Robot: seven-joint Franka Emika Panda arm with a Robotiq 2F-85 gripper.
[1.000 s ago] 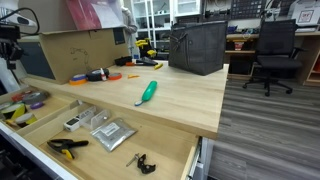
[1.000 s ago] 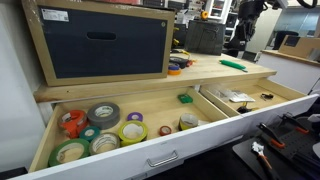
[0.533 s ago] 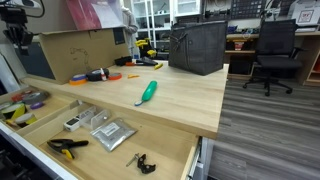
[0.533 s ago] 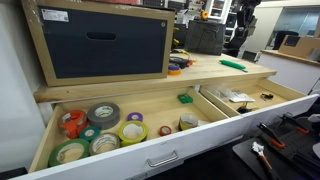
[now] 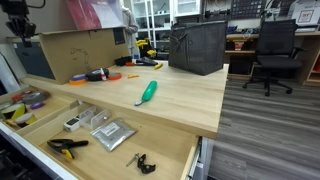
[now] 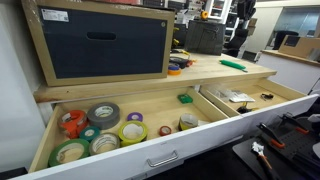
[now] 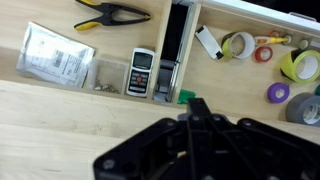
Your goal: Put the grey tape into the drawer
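The pale-wood drawer (image 6: 150, 112) holding rolls of tape stands open below the light wooden worktop (image 5: 190, 95), beside a wider open drawer (image 5: 165, 140) in which a silver packet (image 5: 112, 133) is laid. The black gripper (image 7: 196, 104) is seen in the wrist view over the worktop, its fingers clenched together with nothing grasped. The dull grey tape roll (image 6: 103, 114) is found lying flat inside the drawer, with a yellow roll (image 6: 131, 130) at its 4 o'clock and an orange-red roll (image 6: 70, 122) at its 9 o'clock.
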